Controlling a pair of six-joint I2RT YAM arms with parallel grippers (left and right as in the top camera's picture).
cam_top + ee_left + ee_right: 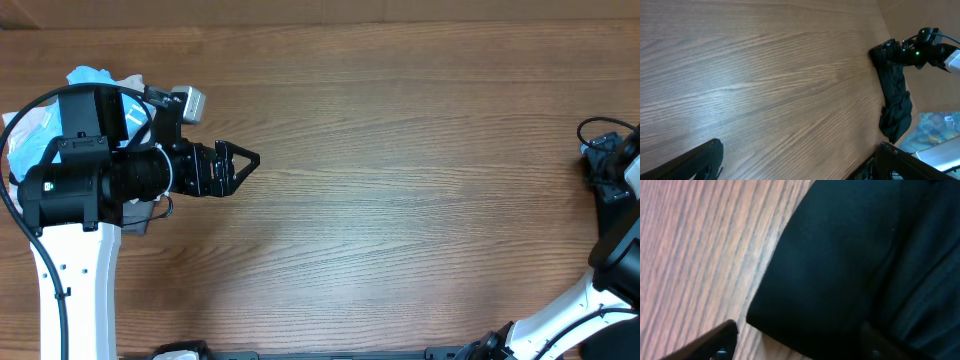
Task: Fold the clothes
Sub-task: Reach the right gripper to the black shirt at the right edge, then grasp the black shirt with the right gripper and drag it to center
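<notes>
Closest to us, the left gripper [245,170] hangs over the wooden table [400,220], its jaws spread wide with nothing between them. Under its arm, at the table's left edge, lies a heap of light-blue and white garments [85,80]. From there bare wood runs across to the right edge. There the black shirt [895,100] lies, bunched, along the table's edge. The right gripper [797,332] straddles its border with fingers apart, not yet pinching.

It seems to be a robot lab: a plain wood-grain bench [400,200] with a white and black left arm [75,270] and a right arm [600,295] standing at its near edge.
</notes>
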